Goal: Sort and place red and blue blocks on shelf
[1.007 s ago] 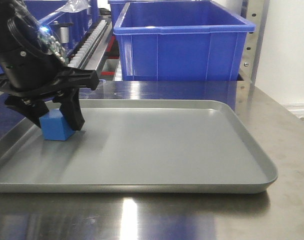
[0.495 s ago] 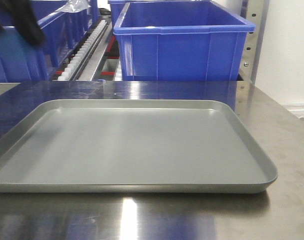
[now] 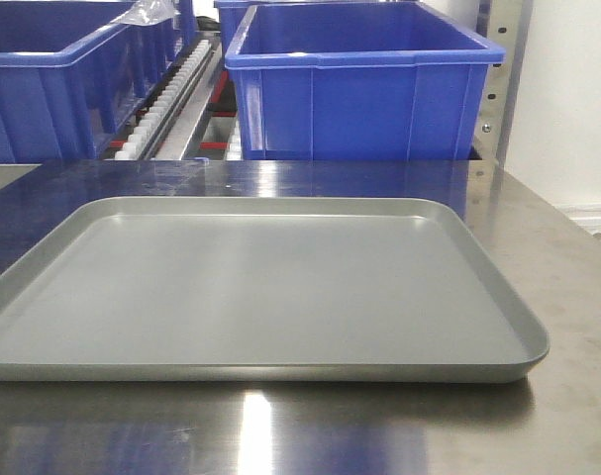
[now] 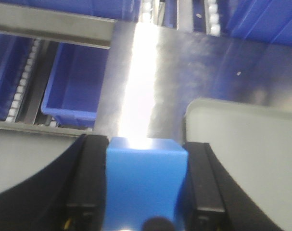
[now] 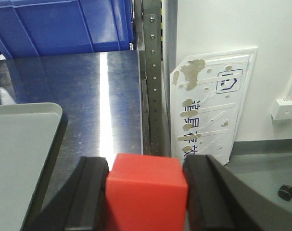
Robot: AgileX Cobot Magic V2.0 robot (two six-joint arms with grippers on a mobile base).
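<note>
In the left wrist view my left gripper (image 4: 146,144) is shut on the blue block (image 4: 146,183), which fills the gap between the black fingers (image 4: 90,178). It hangs above the steel table, left of the grey tray's corner (image 4: 242,144). My right gripper (image 5: 146,161) is shut on the red block (image 5: 146,192), held over the table's right edge beside the shelf post (image 5: 153,72). The shelf (image 3: 503,59) stands behind the table with white roller tracks (image 3: 166,89) and blue bins (image 3: 364,79). Neither gripper shows in the front view.
A shallow grey tray (image 3: 280,371) lies empty on the steel table (image 3: 557,257). A second blue bin (image 3: 52,89) sits at the back left. A lower shelf bin (image 4: 76,82) shows below the table edge. A white sign panel (image 5: 213,101) leans by the wall.
Two seconds ago the left gripper held the blue block on the tray's left side. It then rose up and left, out of the front view, taking the block with it.
</note>
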